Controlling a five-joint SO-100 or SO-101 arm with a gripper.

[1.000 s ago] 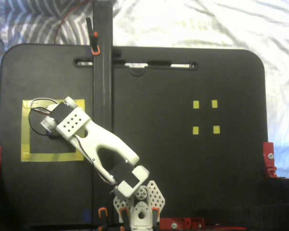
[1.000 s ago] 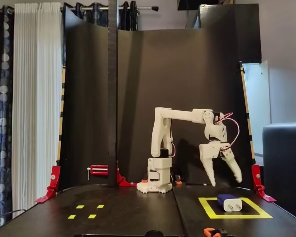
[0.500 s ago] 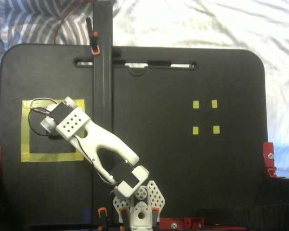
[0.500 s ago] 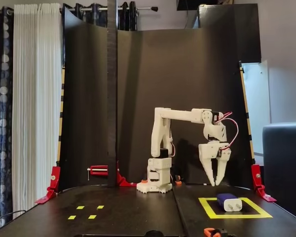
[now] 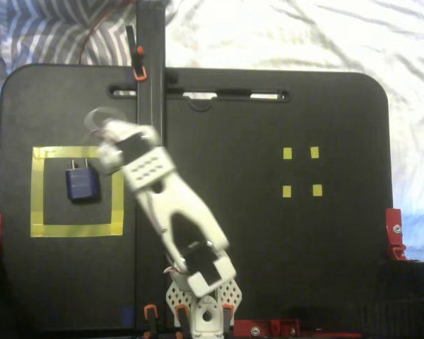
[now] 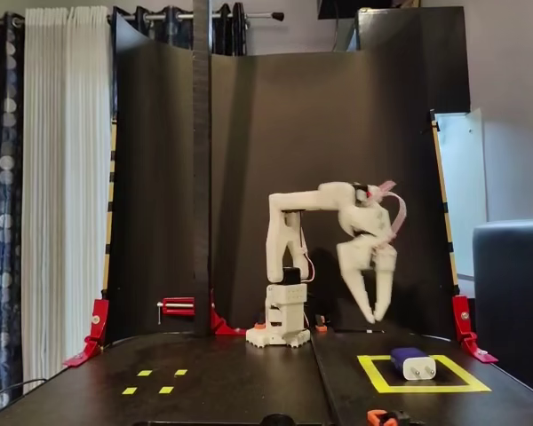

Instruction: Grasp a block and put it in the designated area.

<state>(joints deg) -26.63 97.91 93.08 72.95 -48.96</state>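
No legible text, labels, brands or nos. in either fixed view

Surface: black board (image 5: 268,127), filling the frame centre.
Left middle: yellow tape square (image 5: 37,191), block (image 5: 81,183) lying inside it.
Right middle: four small yellow squares (image 5: 302,171).
Bottom centre: arm base (image 5: 201,311).

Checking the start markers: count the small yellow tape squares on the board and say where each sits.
4, in a two-by-two cluster on the right of the board in a fixed view: upper left, upper right, lower left, lower right. None appears hidden.
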